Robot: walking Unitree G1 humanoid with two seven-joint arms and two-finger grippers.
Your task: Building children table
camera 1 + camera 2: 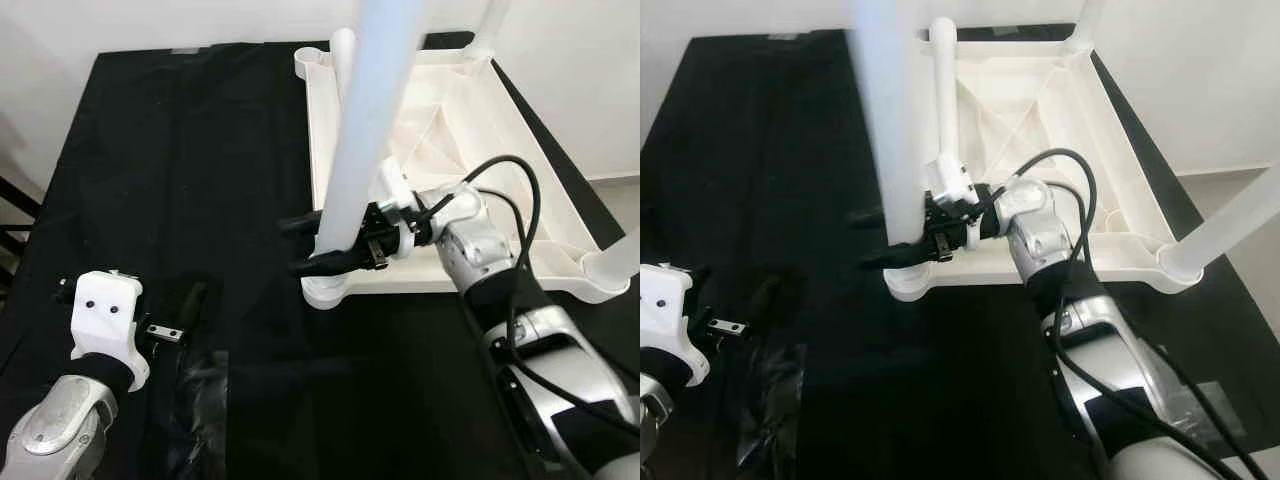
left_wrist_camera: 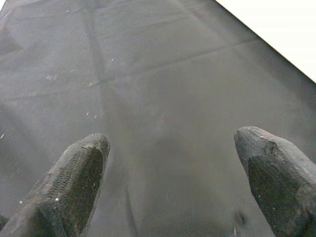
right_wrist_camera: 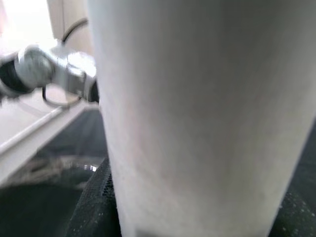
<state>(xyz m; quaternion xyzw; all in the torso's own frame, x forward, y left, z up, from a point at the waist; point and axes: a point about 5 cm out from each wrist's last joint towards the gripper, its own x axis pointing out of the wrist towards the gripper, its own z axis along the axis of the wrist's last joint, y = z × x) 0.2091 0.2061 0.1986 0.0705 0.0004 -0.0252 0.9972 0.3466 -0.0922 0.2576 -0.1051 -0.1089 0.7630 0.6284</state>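
Jaws of the right gripper (image 1: 312, 247) are clamped on the near-left white table leg (image 1: 362, 130), one black finger on either side of the tube, just above the corner socket (image 1: 325, 290) in which the leg stands upright. Black cloth (image 1: 200, 170) covers the work surface. On it, at about 1 o'clock from the scene's centre, lies the upturned white tabletop (image 1: 470, 150), underside ribs showing, with further legs at its right corners. Right arm (image 1: 540, 340) reaches in from 5 o'clock. Left gripper (image 2: 173, 182), at 8 o'clock and well apart from the table, hovers over bare cloth, its fingers (image 2: 74, 182) spread wide and holding nothing. Crinkled clear plastic wrap (image 1: 200, 400) lies beside it.
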